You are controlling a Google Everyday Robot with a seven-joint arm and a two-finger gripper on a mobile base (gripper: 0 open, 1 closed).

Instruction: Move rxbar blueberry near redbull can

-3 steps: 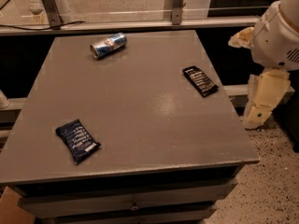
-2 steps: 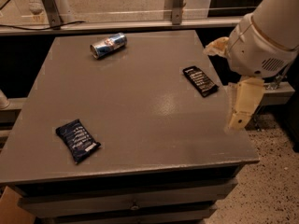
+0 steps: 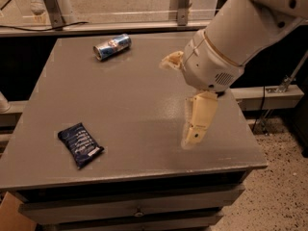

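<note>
Swinging in from the right edge, the robot's 1 arm [image 3: 226,47] has moved left and now hangs over the right half of the table [image 3: 144,105], where a moment ago it stood off beside it. Its bulky white wrist fills the upper right of the view. Below the wrist, the cream-coloured gripper [image 3: 196,121] points down and hovers well above the tabletop, just right of its centre. It holds nothing, and it is spread wide open.

The blue snack bar [image 3: 80,145] has not shifted. It lies flat near the front left corner of the grey table, turned at an angle, with white lettering on its dark wrapper and a pale end toward the front. It is well apart from the gripper.

The drink can [image 3: 111,46] lies on its side at the far edge of the table, left of centre, blue and silver with its round end facing left. It is well apart from the snack bar, with bare tabletop between them.

A drawer front [image 3: 139,211] runs below the tabletop, and speckled floor [image 3: 279,186] shows at the right.
</note>
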